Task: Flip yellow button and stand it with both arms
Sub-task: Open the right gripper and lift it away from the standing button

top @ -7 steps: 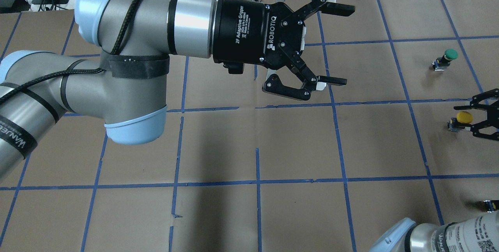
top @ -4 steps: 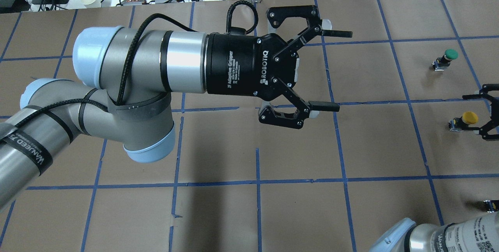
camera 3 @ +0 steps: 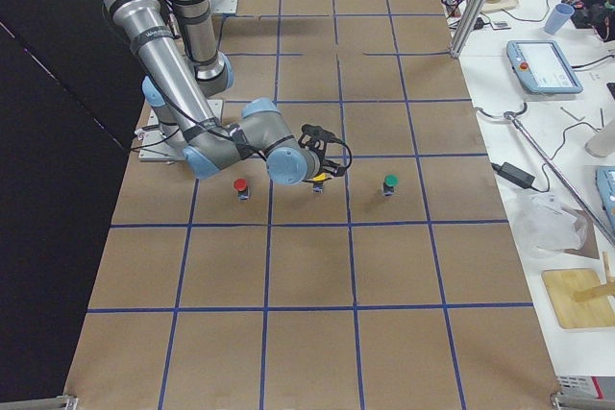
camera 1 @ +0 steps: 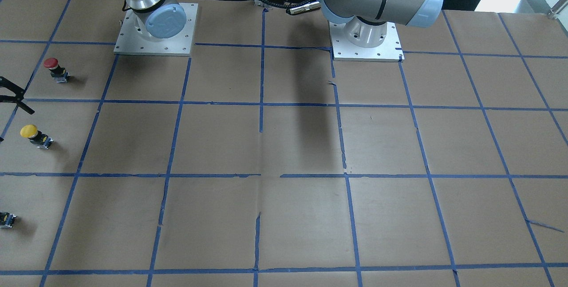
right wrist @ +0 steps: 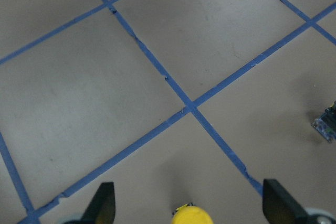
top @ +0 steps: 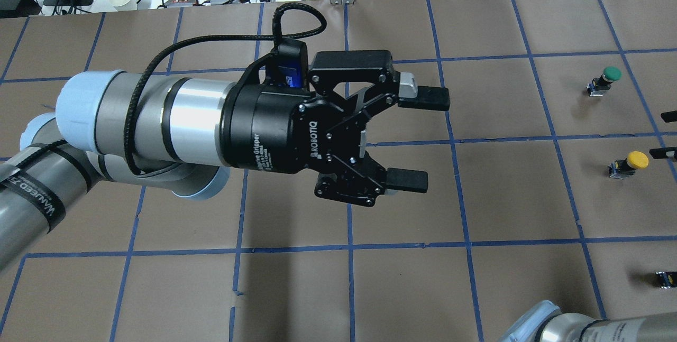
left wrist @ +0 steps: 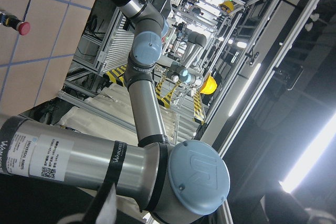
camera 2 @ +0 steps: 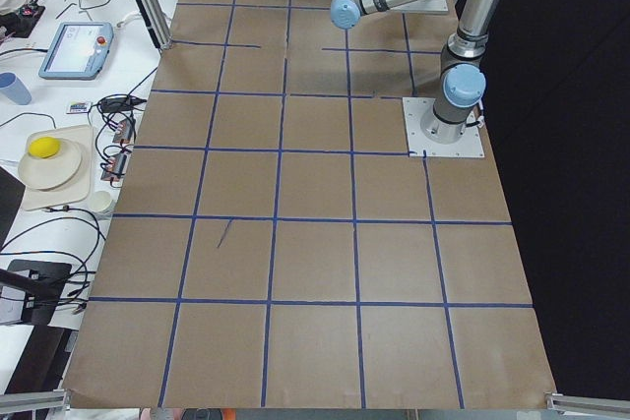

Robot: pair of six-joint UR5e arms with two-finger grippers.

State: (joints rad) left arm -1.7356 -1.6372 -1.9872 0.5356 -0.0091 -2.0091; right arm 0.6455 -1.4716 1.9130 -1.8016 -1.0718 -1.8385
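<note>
Overhead view, starting from the left: your left gripper (top: 429, 140) hangs high over the middle of the table (top: 508, 194). Its two fingers are wide apart and it holds nothing. It is well away from the yellow button (top: 629, 163).

Go right and you find the button near the table's right edge. It sits between a green button (top: 608, 79) farther back and a red button nearer the robot. Its yellow cap is on top and its dark body is below. It stands upright.

At the far right edge you see only the tips of your right gripper (top: 668, 135). They are spread apart, well above the cap, and do not touch it. The right wrist view shows the cap low down between the two fingers (right wrist: 103, 205).

I think the button is small, light and hard. The round cap looks smooth, so fingers may slip off it. Pinch the boxy body instead, on its flat sides. It looks top-heavy, so set it down gently or it may fall over.
</note>
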